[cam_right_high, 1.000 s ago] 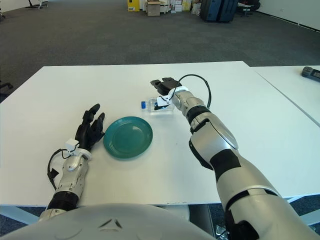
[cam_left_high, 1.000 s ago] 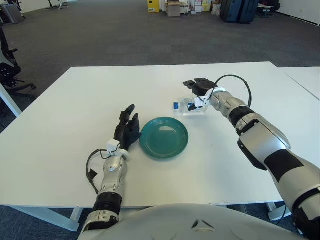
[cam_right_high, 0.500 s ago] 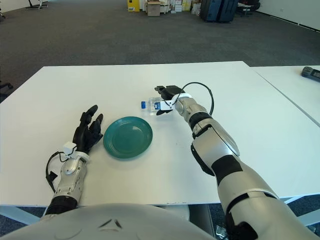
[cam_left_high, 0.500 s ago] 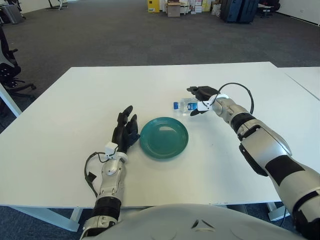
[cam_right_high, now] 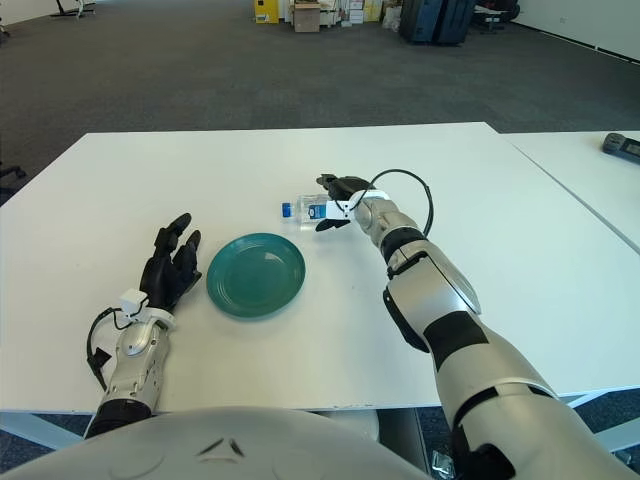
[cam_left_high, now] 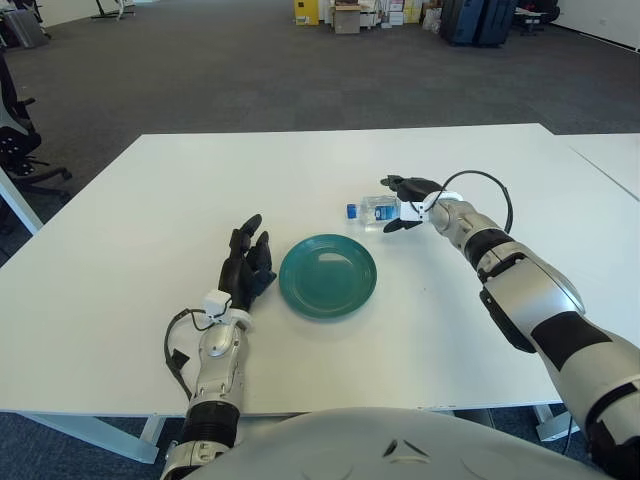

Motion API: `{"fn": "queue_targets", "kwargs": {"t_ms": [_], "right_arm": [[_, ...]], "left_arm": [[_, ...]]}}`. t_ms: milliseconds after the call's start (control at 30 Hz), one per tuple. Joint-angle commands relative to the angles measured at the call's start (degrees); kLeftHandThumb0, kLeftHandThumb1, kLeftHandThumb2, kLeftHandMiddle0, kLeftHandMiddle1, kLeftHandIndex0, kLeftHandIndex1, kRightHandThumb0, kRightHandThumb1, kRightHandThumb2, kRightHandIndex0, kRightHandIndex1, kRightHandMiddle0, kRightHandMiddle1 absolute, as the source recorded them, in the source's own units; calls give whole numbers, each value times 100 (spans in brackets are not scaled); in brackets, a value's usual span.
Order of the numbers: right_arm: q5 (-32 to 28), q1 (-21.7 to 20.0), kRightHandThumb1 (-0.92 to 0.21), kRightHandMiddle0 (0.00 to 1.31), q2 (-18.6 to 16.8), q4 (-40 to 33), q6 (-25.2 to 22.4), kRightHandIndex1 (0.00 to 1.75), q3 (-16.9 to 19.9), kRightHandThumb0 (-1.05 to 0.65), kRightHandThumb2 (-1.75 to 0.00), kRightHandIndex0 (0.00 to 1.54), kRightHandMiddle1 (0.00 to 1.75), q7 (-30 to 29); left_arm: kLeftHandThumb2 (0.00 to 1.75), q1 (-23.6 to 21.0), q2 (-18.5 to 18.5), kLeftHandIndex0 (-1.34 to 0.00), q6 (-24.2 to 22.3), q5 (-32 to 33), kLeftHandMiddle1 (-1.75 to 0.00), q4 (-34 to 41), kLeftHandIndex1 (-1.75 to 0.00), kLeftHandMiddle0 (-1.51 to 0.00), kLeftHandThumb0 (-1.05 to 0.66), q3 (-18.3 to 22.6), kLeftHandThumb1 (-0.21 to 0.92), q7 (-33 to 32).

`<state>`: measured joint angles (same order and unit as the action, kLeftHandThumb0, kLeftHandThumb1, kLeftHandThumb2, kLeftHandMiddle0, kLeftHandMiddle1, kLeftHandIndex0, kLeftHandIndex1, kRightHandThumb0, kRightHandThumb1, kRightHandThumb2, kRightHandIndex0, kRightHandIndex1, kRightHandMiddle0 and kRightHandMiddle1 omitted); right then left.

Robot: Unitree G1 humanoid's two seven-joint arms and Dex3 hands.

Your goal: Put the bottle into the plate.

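**Q:** On the white table (cam_left_high: 120,250), reading from the robot's left, what appears first?

**A:** Left hand (cam_left_high: 245,265), dark-fingered, shown just to the left of the plate (cam_left_high: 328,275); fingers extended and relaxed, grasping nothing; a thin black cable loops beside its wrist.

**Q:** And next to it?

**A:** The plate, round and teal, lying flat on the table near the front-centre; nothing lies in it; its left rim is close beside the left hand's fingertips, though whether they touch cannot be told.

**Q:** Where is the bottle?

**A:** The bottle (cam_left_high: 372,210) lies on its side on the table, beyond the plate and slightly to its right, apart from the rim; it is small and clear, with a blue cap pointing toward the robot's left and a blue label around the body; it is not in the plate.

**Q:** What stands at the right?

**A:** Right hand (cam_left_high: 408,198), reaching in from the right on a silver and black arm; its dark fingers (cam_right_high: 330,182) are open around the base end of the bottle, one above and one below; the cap end projects free to the left; a black cable arches over the wrist.

**Q:** Anything beyond the table?

**A:** Grey carpet (cam_left_high: 250,80); boxes and dark cases along the far wall; a second white table at the right edge.
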<state>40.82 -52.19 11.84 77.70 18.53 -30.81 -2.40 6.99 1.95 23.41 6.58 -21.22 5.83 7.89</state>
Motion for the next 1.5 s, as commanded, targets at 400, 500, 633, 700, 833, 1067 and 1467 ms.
{"fn": "queue_targets", "kwargs": {"t_ms": [400,500,633,700,833,1067,1467], "right_arm": [[4,388,-90,0,-25,2,19,1,-51,-79,-6,17,39,-16],[3,409,-90,0,-30,5,17,1,-55,-78,-6,17,42,-32],[31,436,-90,0,-49,6,36,1,-90,-77,-5,18,46,-78],[43,435,-90,0,-57,5,46,1,-105,-77,-6,18,47,-92],[99,380,-90,0,-82,-17,98,2,-176,-76,-6,19,47,-114],[281,331,-90,0,-43,-18,152,2,-418,-75,-5,22,48,-222],[386,289,-84,0,-69,45,55,3,-620,-68,-3,26,52,-276]], "left_arm": [[78,312,-18,0,-239,30,0,32,-71,-33,-67,44,92,-41],[78,345,-23,0,-258,33,-1,86,-71,-33,-68,40,92,-27],[78,344,-27,0,-267,55,-1,93,-71,-34,-69,51,92,-11],[78,344,-26,0,-269,58,-1,94,-71,-34,-69,52,92,-12],[78,332,-26,0,-255,62,-1,70,-71,-34,-69,59,92,-14],[78,311,-6,0,-187,63,-1,11,-71,-34,-69,53,92,-9],[77,310,-4,0,-102,113,0,-17,-69,-34,-70,54,92,54]]}}
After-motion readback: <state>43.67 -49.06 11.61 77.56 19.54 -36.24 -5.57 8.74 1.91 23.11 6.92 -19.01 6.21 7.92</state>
